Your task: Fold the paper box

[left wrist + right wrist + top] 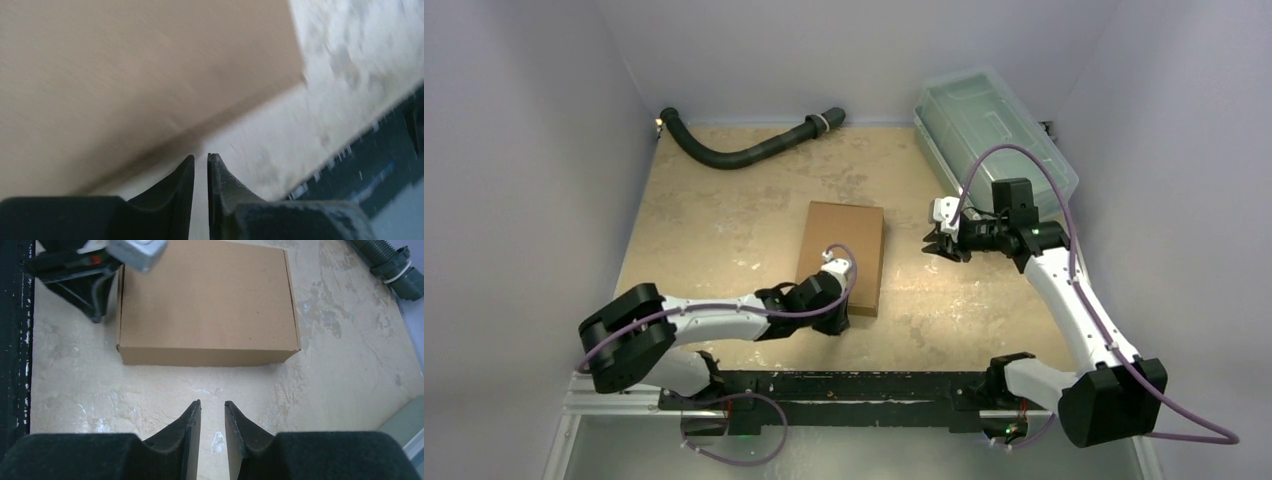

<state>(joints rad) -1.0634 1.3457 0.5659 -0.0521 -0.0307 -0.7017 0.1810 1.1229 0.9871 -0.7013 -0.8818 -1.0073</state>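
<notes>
The paper box [842,250] lies shut and flat in the middle of the table, a plain brown cardboard rectangle, also seen in the right wrist view [207,295]. My left gripper [832,323] is down at the box's near edge, beside its near left part. In the left wrist view the box [125,75] fills the upper left, and the left gripper [201,157] has its fingers almost together with nothing between them. My right gripper [934,247] hangs over bare table to the right of the box. In its own view the right gripper [212,405] is slightly open and empty.
A clear greenish lidded bin [994,135] stands at the back right, its corner showing in the right wrist view [407,425]. A black corrugated hose [744,150] lies along the back. The black base rail [844,385] runs along the near edge.
</notes>
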